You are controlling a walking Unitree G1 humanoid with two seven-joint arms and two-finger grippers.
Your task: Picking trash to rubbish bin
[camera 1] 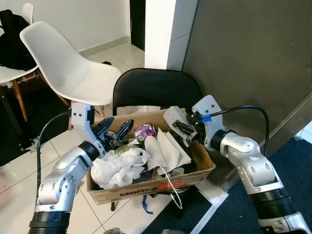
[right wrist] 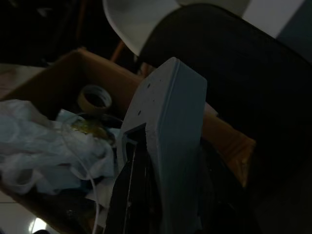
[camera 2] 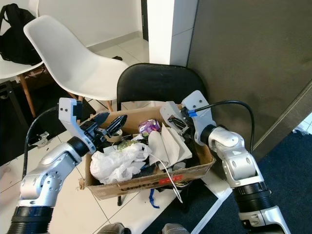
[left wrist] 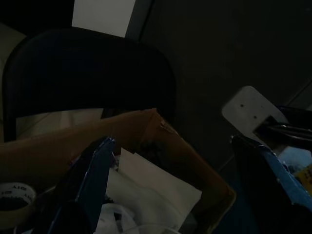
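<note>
A cardboard box (camera 1: pixel 146 187) full of trash stands on a black chair (camera 1: pixel 156 87). Inside lie a crumpled white plastic bag (camera 1: pixel 117 168), folded white paper (camera 1: pixel 168 148), a purple wrapper (camera 1: pixel 145 131) and a roll of tape (right wrist: pixel 95 99). My left gripper (camera 1: pixel 122 122) hovers over the box's left rim, open, with nothing between its fingers (left wrist: pixel 92 180). At the box's right rim, just above the paper, is my right gripper (camera 1: pixel 186 134). The grey plastic part between its fingers hides most of what lies under it.
A white chair (camera 1: pixel 68 68) stands behind and to the left of the box, beside a white table with a black backpack (camera 1: pixel 12 41). A dark wall (camera 1: pixel 243 58) rises close on the right. A thin white cable (camera 1: pixel 170 187) hangs over the box front.
</note>
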